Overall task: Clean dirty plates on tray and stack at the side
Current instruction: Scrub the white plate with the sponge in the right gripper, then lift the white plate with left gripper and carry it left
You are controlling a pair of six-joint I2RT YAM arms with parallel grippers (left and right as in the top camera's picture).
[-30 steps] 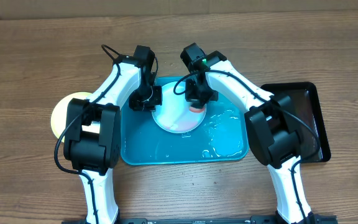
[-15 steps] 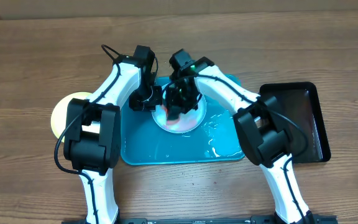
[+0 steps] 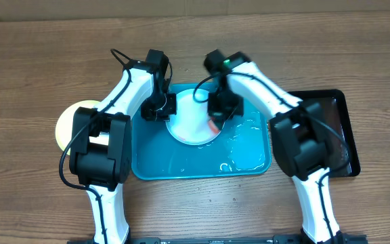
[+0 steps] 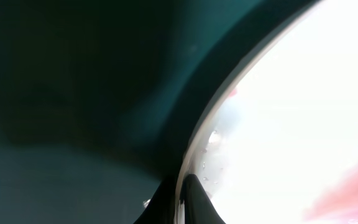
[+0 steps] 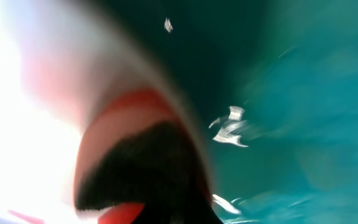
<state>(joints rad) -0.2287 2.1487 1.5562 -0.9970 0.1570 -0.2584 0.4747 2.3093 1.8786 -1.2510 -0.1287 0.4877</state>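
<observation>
A pale plate (image 3: 191, 125) with faint red smears lies flat in the far middle of the turquoise tray (image 3: 154, 163), which sits at the centre of the wooden worktop (image 3: 39, 61). The left gripper (image 3: 165, 111) meets the plate's left rim, and the left wrist view shows its jaws clenched on that rim (image 4: 194, 143). The right gripper (image 3: 217, 122) is low over the plate's right edge, jaws grasping a red-orange pad (image 3: 212, 126) that touches the plate; the right wrist view is blurred. Water (image 3: 246, 154) glistens on the tray's right half. A yellow-green plate (image 3: 66, 122) rests on the worktop left of the tray, partly behind the left arm, and a black tray (image 3: 334, 108) lies to the right
</observation>
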